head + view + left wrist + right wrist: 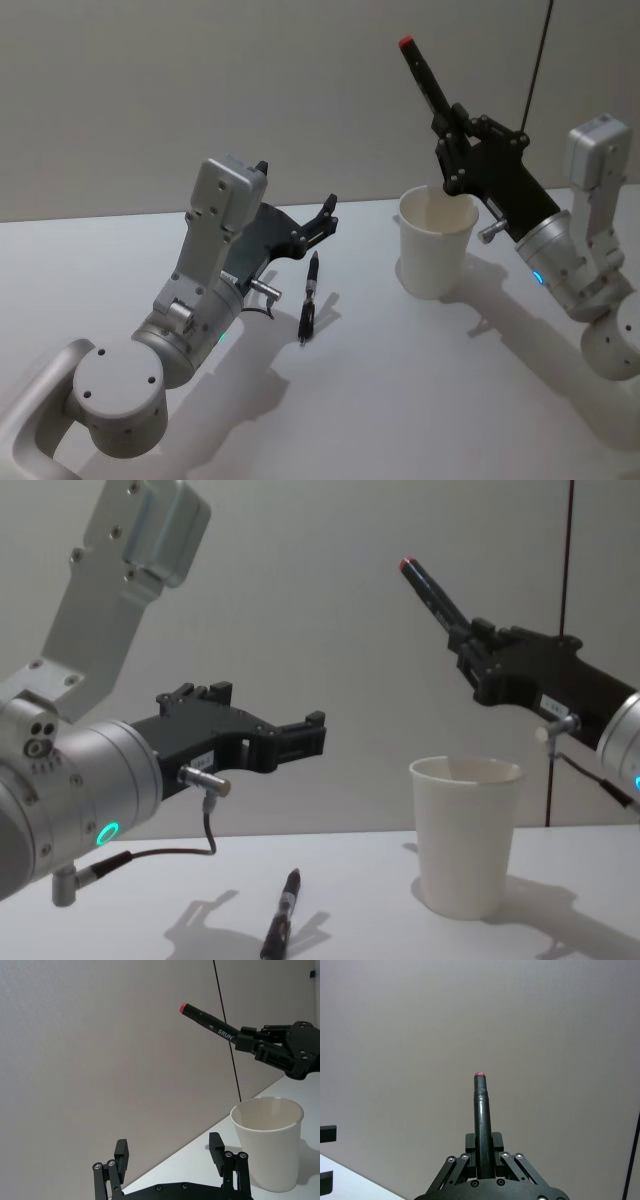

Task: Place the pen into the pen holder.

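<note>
Left hand (169, 1145): fingers spread wide with nothing between them, held level above the table (400, 400), well above the black pen (310, 295). I judge it to be waiting, either parked or ready for that pen.
Black pen: lies flat on the table beside the left arm, well apart from the cup, with nothing touching it.
Right hand (452, 128): clamped on the lower barrel of the marker (425, 75), raised above the pen holder (435, 260) and slightly to its right.
Why held so: the gripped end points down toward the cup mouth and the free end slants up and away. Bringing the marker upright should let it slide in lower end first.
Marker, looks: slim black barrel with white lettering along the side and a small red tip at the top.
Pen holder: plain white tapered paper cup with a rolled rim. It stands upright on the table with its mouth open, and appears empty.
Progress: the marker is lifted but not yet in the cup.
</note>
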